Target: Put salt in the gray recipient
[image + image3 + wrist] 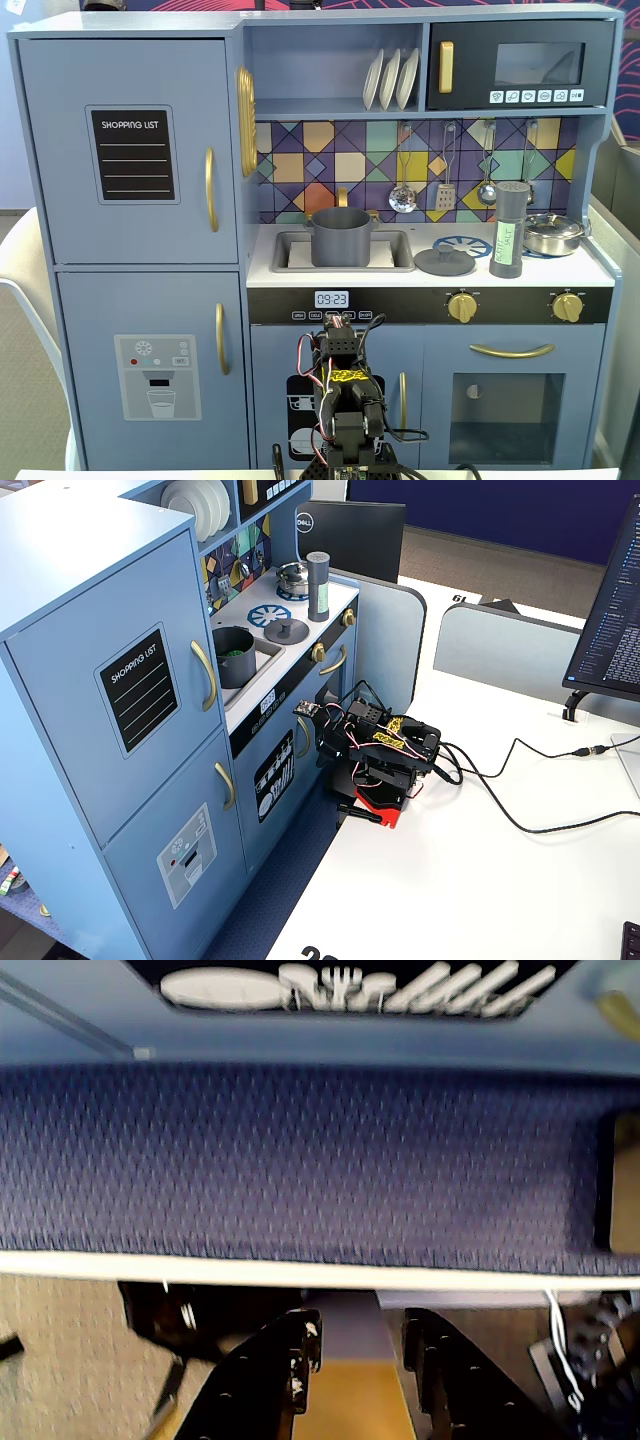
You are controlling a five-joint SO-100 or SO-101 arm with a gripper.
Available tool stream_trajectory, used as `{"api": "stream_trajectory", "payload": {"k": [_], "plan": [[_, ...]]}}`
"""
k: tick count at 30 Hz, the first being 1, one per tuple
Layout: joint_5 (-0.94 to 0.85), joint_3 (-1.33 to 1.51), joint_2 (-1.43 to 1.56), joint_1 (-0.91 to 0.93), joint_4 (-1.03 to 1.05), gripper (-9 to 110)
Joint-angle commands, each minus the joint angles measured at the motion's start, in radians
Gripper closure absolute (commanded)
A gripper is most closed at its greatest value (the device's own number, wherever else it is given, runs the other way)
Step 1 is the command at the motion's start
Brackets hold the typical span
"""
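The arm sits folded low on the white bench (480,880), right in front of the toy kitchen (130,200), with its tool (360,1355) pointing down past the bench edge. In the wrist view the two black fingers (275,1370) stand apart with a clear gap between them and nothing held there; beyond them lies blue carpet (300,1150) and the base of the kitchen. In a fixed view only the arm's body (345,400) shows at the bottom edge, and the tool itself is out of sight there.

The salt (511,230) stands upright on the kitchen counter, well above the tool and off to its right in that view, its pale label facing front. Just beside it, on the far side from the tool, is a shiny steel pan (553,234); the two look close but I cannot tell whether they touch. A flat gray lid (445,260) with a knob lies on the counter between the salt and the sink (290,250).

The gray recipient (341,236) stands upright in the sink, well above the tool and almost straight over it in that view, well apart from the salt. In the other fixed view something green shows inside the recipient (233,656), though it is too small to name.
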Motion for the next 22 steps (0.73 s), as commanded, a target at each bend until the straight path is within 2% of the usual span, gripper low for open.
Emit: {"api": "stream_trajectory", "payload": {"k": [1, 7, 22], "plan": [[-0.026, -0.005, 0.006, 0.017, 0.011, 101], [-0.084, -0.005, 0.006, 0.023, 0.020, 101], [-0.084, -0.005, 0.006, 0.025, 0.020, 101]]}}
